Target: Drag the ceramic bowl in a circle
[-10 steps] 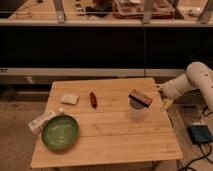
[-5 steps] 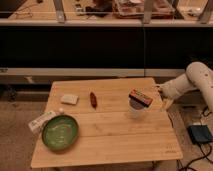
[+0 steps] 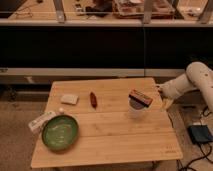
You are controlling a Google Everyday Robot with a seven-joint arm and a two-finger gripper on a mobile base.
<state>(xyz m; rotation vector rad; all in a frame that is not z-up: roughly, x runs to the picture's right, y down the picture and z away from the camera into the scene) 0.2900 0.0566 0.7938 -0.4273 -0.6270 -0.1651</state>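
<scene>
In the camera view, nothing is shifting from a second ago. The gripper [image 3: 163,100] is hanging in the same place at the right edge of the light wooden tabletop [image 3: 115,137], near the small white cup [image 3: 136,110]. The wide, shallow green glazed ceramic bowl [image 3: 60,132] is sitting untouched near the front-left corner, well apart from it, so the drag is probably not yet beginning. The jaws are standing spread wide, holding and touching nothing.
</scene>
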